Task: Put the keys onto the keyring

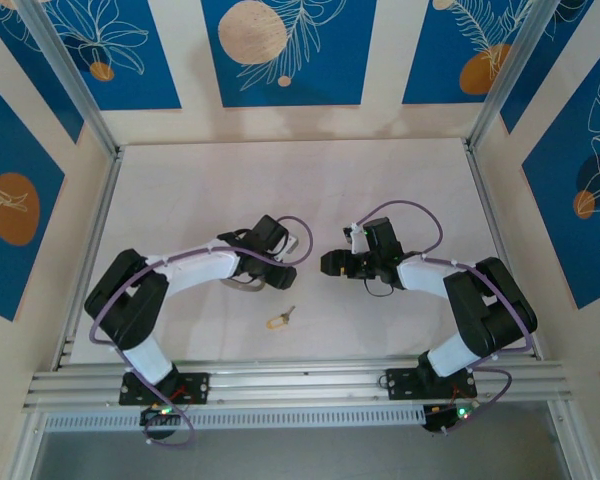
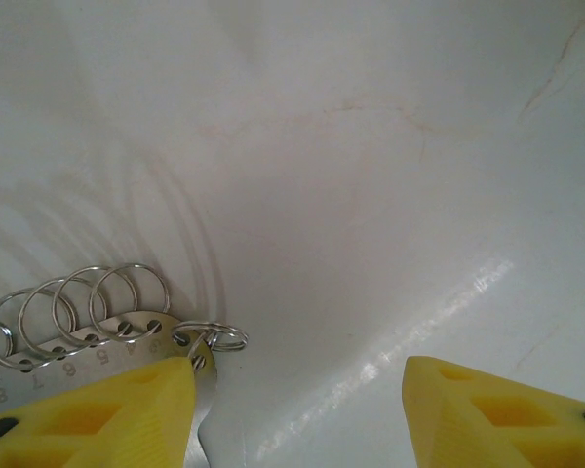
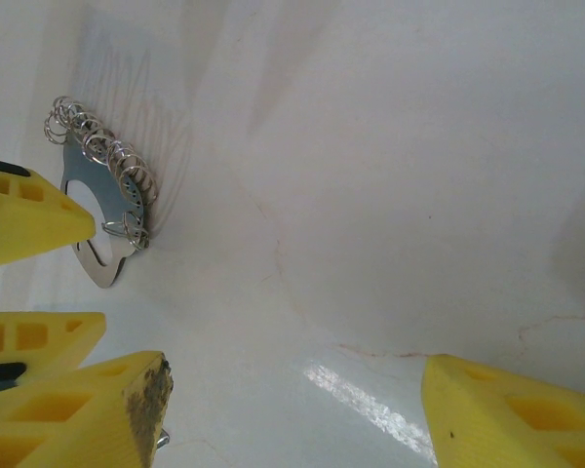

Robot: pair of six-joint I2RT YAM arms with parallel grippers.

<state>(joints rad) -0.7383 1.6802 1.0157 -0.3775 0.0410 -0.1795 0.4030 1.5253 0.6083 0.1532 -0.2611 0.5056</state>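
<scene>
Right hand [image 3: 297,375] hangs released. Left hand [image 2: 299,370] is open above and beside the keyring [image 2: 97,327], not holding it. The key [image 1: 280,321] lies on the counter [image 1: 180,190].

White table [image 1: 280,180] fills the centre of the top view, matte. Left wrist view: faint hairline cracks [image 2: 390,112] in the upper half, glare streak [image 2: 439,304] at lower right. Right wrist view: another crack [image 3: 370,351] at lower middle. Cream walls [image 1: 280,122] on three sides carry blue panels [image 1: 285,50] with white leaf line-art and orange and tan discs. Aluminium posts [image 1: 72,80] run diagonally at upper left and upper right. Ribbed rail [image 1: 300,380] spans the bottom, grey floor [image 1: 300,455] below it. Light is even, shadows soft.
</scene>
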